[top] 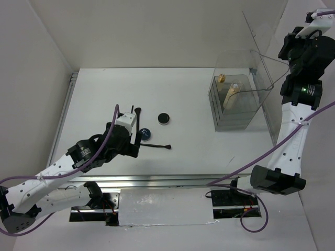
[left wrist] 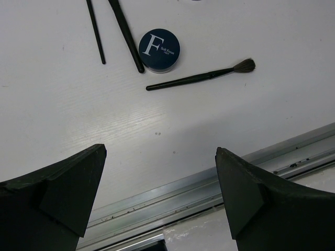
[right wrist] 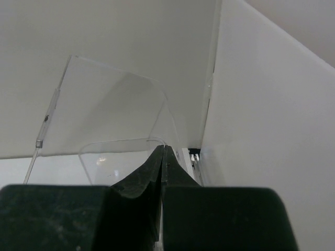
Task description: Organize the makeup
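A dark-blue compact [top: 145, 134] marked "F" lies on the white table, also in the left wrist view [left wrist: 159, 50]. A black brush [top: 157, 146] [left wrist: 199, 77] lies beside it. A thin black stick and another black brush lie just beyond. A round black compact [top: 164, 118] sits to the right. Two beige tube bottles [top: 231, 94] stand in the clear box [top: 233, 117]. My left gripper [top: 137, 138] [left wrist: 159, 178] is open and empty, above the table short of the blue compact. My right gripper [top: 285, 52] [right wrist: 164, 149] is raised high, shut on the edge of the box's clear lid [right wrist: 115, 115].
An aluminium rail [left wrist: 209, 183] runs along the table's near edge under my left fingers [left wrist: 68, 188]. White walls close in the back and both sides. A tall clear panel [top: 256, 47] stands behind the box, near the right arm.
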